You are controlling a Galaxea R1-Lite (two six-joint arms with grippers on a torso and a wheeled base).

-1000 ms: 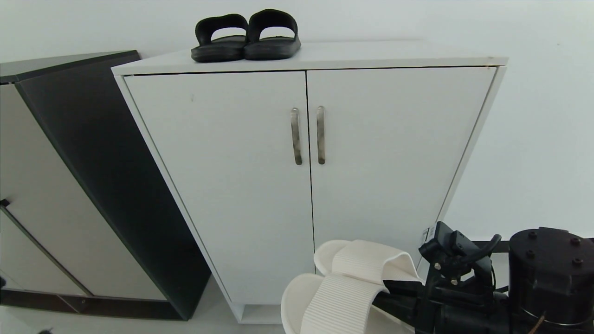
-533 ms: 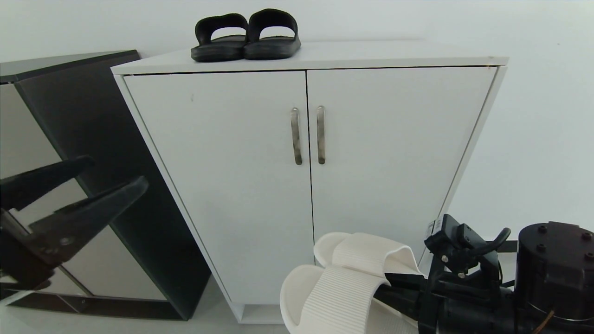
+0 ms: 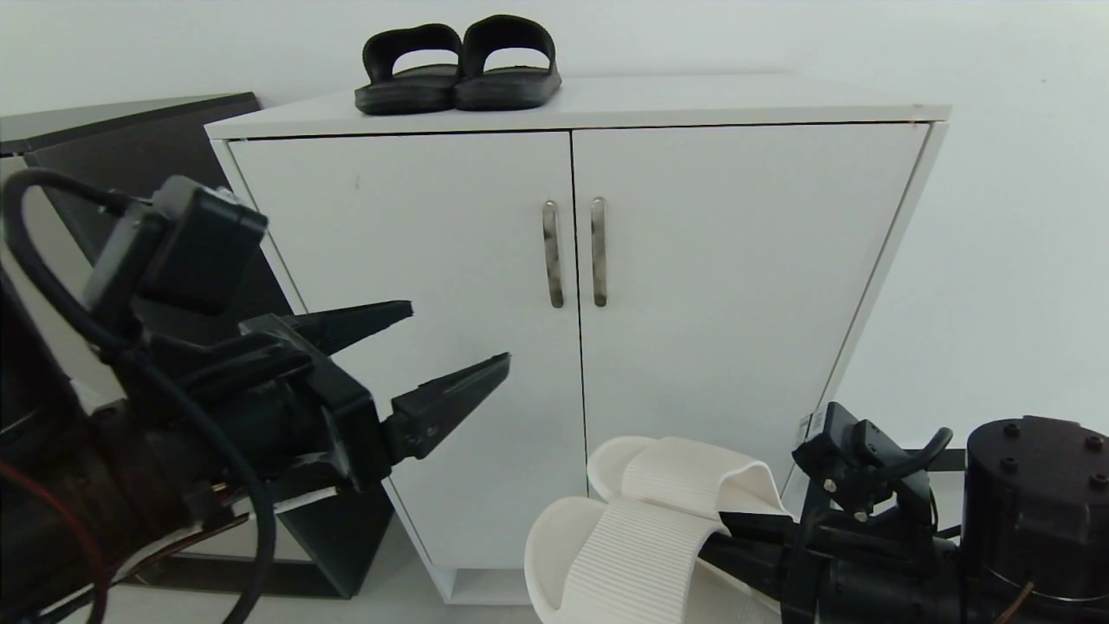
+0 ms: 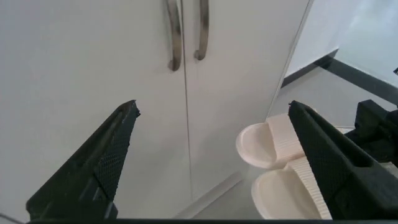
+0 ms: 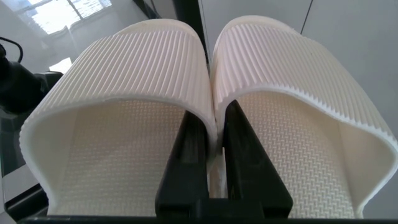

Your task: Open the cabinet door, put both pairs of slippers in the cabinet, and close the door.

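The cabinet [image 3: 433,260] is shut. My left tool [image 3: 457,331] has swung in front of its left door, spread wide. My right tool [image 5: 214,118] pinches the white slippers [image 3: 641,520] low by the doors. The black slippers [image 3: 459,65] sit on top. I guess the handle [image 3: 553,254] comes next.

Head camera looks forward and down at the cabinet [image 3: 450,260] front; both wrist cameras, much closer, share the white slippers [image 3: 658,520].

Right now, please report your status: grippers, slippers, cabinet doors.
Left gripper open, in front of closed cabinet doors. Right gripper shut on white slippers. Black slippers on cabinet top. Handles free.
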